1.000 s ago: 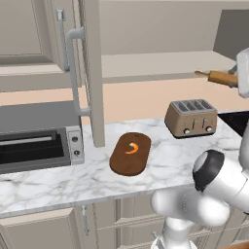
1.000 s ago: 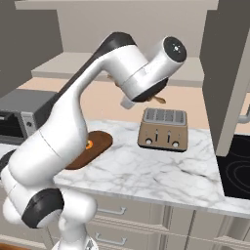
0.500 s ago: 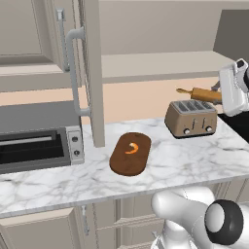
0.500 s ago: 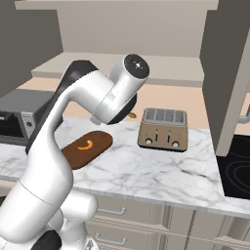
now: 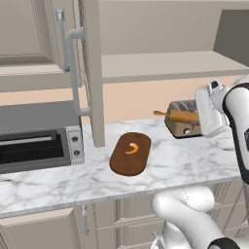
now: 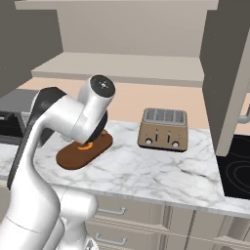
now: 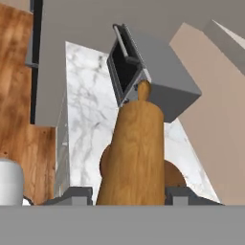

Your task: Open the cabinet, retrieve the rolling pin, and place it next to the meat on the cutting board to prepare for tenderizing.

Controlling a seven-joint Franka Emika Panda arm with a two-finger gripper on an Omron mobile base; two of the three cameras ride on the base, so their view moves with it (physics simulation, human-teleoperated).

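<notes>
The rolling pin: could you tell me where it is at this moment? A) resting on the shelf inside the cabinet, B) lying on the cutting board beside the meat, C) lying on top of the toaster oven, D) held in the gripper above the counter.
D: the rolling pin sits clamped between the fingers of the gripper, carried in the air in front of the toaster, while the cutting board holds only the meat.
</notes>
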